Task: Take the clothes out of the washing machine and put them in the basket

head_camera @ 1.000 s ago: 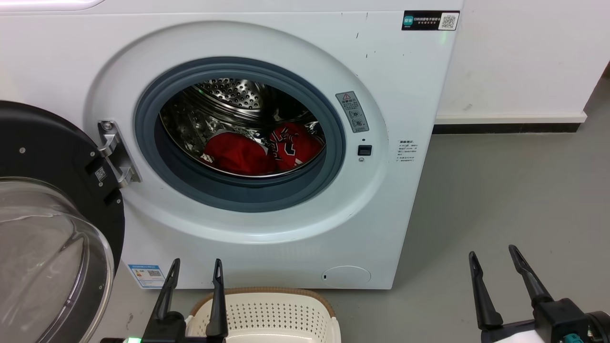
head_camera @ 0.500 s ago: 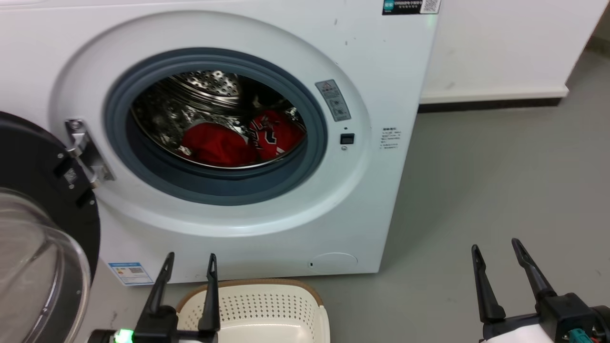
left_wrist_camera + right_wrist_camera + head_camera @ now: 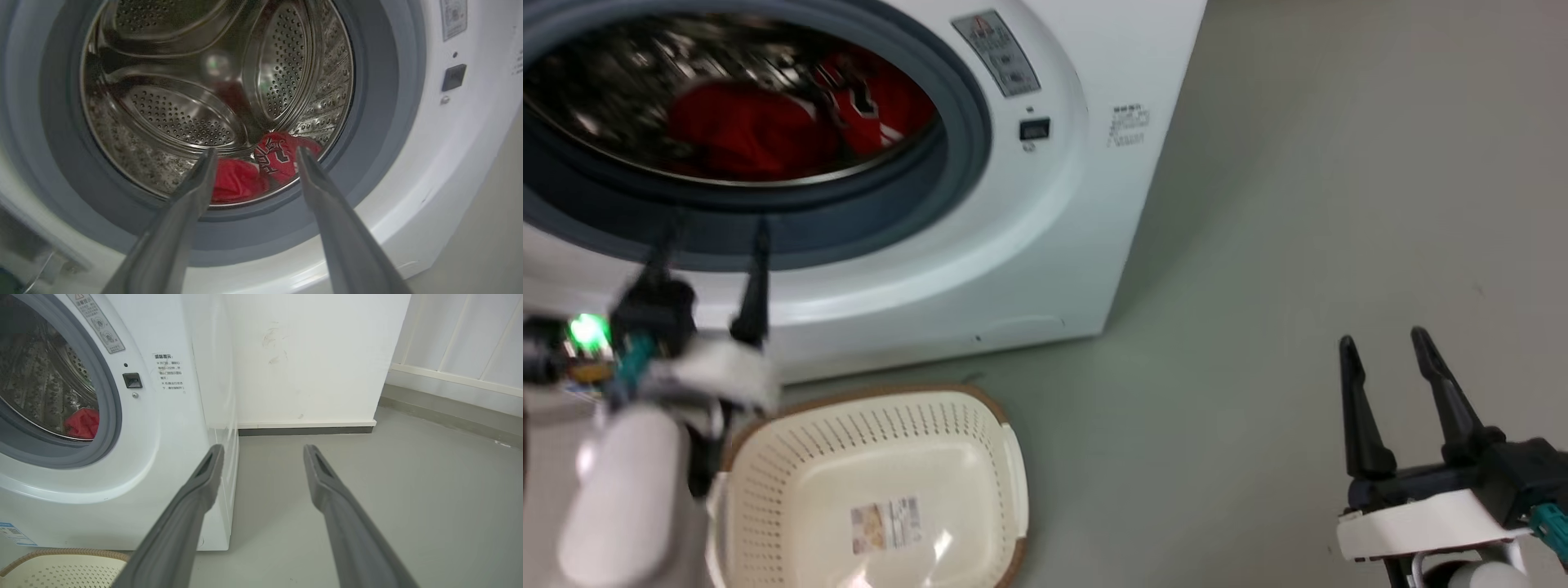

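Observation:
The white washing machine (image 3: 1045, 212) stands with its round opening facing me. Low in its steel drum (image 3: 184, 118) lie the clothes: a plain red garment (image 3: 739, 131) and, to its right, a red jersey (image 3: 866, 94) with black-and-white lettering (image 3: 273, 159). My left gripper (image 3: 716, 233) is open and empty, held in front of the grey seal (image 3: 849, 220) below the opening and pointing into the drum, apart from the clothes. On the floor in front of the machine sits the cream basket (image 3: 866, 394), empty. My right gripper (image 3: 1383, 339) is open and empty over the floor to the right.
Grey floor (image 3: 1298, 204) stretches to the right of the machine. In the right wrist view a white wall (image 3: 306, 355) with a dark skirting runs behind it, and the basket's rim (image 3: 61, 553) shows at the lower left.
The head camera has swung down and to the right, shifting the whole picture. My left gripper has moved from beside the basket to the front of the door seal. The right gripper has hardly moved.

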Robot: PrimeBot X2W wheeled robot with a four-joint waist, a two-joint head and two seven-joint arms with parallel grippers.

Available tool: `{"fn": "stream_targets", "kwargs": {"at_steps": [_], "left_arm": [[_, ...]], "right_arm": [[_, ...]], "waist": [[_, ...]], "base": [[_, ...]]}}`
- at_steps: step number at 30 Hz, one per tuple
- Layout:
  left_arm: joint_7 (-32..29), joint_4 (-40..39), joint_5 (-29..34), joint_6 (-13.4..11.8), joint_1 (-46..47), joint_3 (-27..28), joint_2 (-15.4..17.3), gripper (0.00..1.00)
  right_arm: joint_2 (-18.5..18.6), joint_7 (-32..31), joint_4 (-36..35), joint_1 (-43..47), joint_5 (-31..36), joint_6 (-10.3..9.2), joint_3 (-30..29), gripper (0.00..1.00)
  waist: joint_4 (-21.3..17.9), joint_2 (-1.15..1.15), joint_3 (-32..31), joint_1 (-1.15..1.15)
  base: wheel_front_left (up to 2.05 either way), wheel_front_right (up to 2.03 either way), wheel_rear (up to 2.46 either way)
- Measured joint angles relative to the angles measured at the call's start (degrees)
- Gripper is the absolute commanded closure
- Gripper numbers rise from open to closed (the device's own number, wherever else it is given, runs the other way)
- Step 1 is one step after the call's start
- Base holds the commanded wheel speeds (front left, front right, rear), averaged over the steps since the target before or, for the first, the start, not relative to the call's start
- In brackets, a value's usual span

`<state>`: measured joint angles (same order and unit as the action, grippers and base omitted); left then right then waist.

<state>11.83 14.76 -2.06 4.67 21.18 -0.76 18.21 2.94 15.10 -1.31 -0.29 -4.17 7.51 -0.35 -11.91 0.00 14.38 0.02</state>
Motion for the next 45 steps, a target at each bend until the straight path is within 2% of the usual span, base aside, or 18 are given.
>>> {"fn": "stream_targets", "kwargs": {"at_steps": [2,3,4,6,12,18,20,24,29,37,43,44,45], "left_arm": [[-4.04,3.83,-0.35,1.23,7.36,-0.60,2.48,0.00],[-4.04,3.83,-0.35,1.23,7.36,-0.60,2.48,0.00],[-8.54,7.17,-1.00,1.92,14.47,-1.49,4.87,0.00],[-14.23,10.51,-1.02,2.36,20.81,-3.10,7.34,0.00],[-28.31,18.49,-1.13,2.72,37.65,-9.03,14.02,0.00],[-38.79,24.09,-5.01,2.72,51.76,-13.69,18.49,0.00],[-40.52,25.04,-5.17,2.72,53.18,-14.58,19.42,0.00],[-48.01,27.87,-6.41,2.74,58.67,-18.68,23.23,0.00],[-50.79,29.40,-6.33,2.71,63.11,-19.05,27.19,0.00],[-54.50,30.89,-5.80,2.49,65.01,-20.45,28.76,0.00],[-58.03,31.72,-6.67,2.65,65.07,-21.43,28.56,0.00],[-58.39,31.79,-7.05,2.65,65.07,-21.53,28.31,0.37],[-58.39,31.79,-7.05,2.65,65.07,-21.53,28.31,1.00]], "right_arm": [[-0.02,0.00,-0.18,-0.93,-0.67,0.00,0.71,0.00],[-0.02,0.00,-0.18,-0.93,-0.67,0.00,0.71,0.00],[0.01,0.00,-0.44,-1.76,-1.38,0.00,1.15,0.00],[0.00,-0.01,-0.67,-2.92,-2.38,0.01,1.67,0.00],[0.00,0.00,-1.13,-4.93,-5.10,0.00,3.71,0.00],[0.03,0.00,-1.16,-5.62,-7.35,0.00,7.24,0.00],[0.01,-0.01,-1.16,-5.61,-7.53,0.01,8.36,0.00],[0.01,0.00,-1.89,-5.28,-9.04,0.00,11.49,0.00],[0.01,0.00,-2.16,-5.24,-11.37,0.00,13.89,0.00],[0.00,0.00,-2.11,-5.27,-11.85,0.00,14.84,0.00],[0.00,0.00,-2.34,-5.37,-12.43,0.00,14.80,0.00],[0.00,0.00,-2.33,-5.43,-12.43,0.00,14.80,0.00],[0.00,0.00,-2.33,-5.43,-12.43,0.00,14.80,0.00]], "waist": [[-1.01,0.00,3.01,0.00],[-1.01,0.00,3.01,0.00],[-1.96,0.00,6.00,0.00],[-2.88,0.00,8.91,0.00],[-5.75,0.00,16.91,0.00],[-8.90,0.00,23.14,0.00],[-9.41,0.00,23.96,0.00],[-12.26,0.00,26.87,0.00],[-14.74,0.00,29.30,-0.01],[-17.18,0.00,32.20,-0.01],[-17.06,0.00,33.05,-0.01],[-16.92,0.00,33.10,-0.01],[-16.92,0.00,33.10,-0.01]], "base": [[0.00,0.00,0.00],[0.00,0.00,0.00],[0.00,0.00,0.00],[0.00,0.00,0.00],[0.00,0.00,0.00],[0.00,0.00,0.00],[0.00,0.00,0.00],[0.00,0.00,0.00],[0.00,0.00,0.00],[0.00,0.00,0.00],[0.00,0.00,0.00],[0.00,0.00,0.00],[0.00,0.00,0.00]]}}
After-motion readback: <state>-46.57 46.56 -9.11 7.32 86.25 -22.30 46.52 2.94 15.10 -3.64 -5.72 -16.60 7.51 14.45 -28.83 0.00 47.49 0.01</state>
